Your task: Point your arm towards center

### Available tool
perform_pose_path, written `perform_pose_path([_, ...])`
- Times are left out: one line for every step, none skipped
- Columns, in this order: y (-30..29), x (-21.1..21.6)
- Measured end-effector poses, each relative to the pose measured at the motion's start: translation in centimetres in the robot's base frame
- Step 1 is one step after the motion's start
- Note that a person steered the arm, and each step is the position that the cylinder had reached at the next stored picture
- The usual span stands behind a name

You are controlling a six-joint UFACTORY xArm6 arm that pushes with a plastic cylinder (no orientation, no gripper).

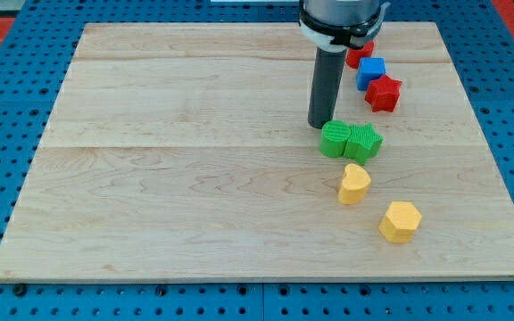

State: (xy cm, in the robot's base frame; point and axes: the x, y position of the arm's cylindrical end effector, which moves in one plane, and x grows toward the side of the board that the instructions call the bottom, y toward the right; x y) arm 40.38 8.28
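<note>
- Pale wooden counter (194, 178) lies on a blue pegboard (7, 116).
- Camera view: my tip (319, 126) rests right of the counter's middle, toward its top edge, touching or just beside the green round block (335, 139).
- No fingers on this rod.
- Green star block (363, 142) touches the round one.
- Red block (360, 55), blue cube (371, 72) and red star block (383, 93) sit near the top right corner.
- Yellow heart block (354, 184) and yellow hexagonal block (400, 221) sit toward the right edge.
</note>
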Motion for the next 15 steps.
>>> perform_pose_path([3.7, 3.3])
perform_pose_path([4.2, 6.6])
perform_pose_path([2.9, 4.3])
perform_pose_path([4.4, 2.2])
perform_pose_path([8.1, 4.2])
perform_pose_path([8.1, 10.0])
perform_pose_path([8.1, 8.1])
perform_pose_path([4.7, 3.9])
perform_pose_path([-1.0, 6.6])
perform_pose_path([1.7, 9.3])
perform_pose_path([1.3, 9.2])
perform_pose_path([-1.8, 5.9])
perform_pose_path([-1.8, 5.9])
perform_pose_path([-1.9, 5.9])
perform_pose_path([-4.0, 5.3])
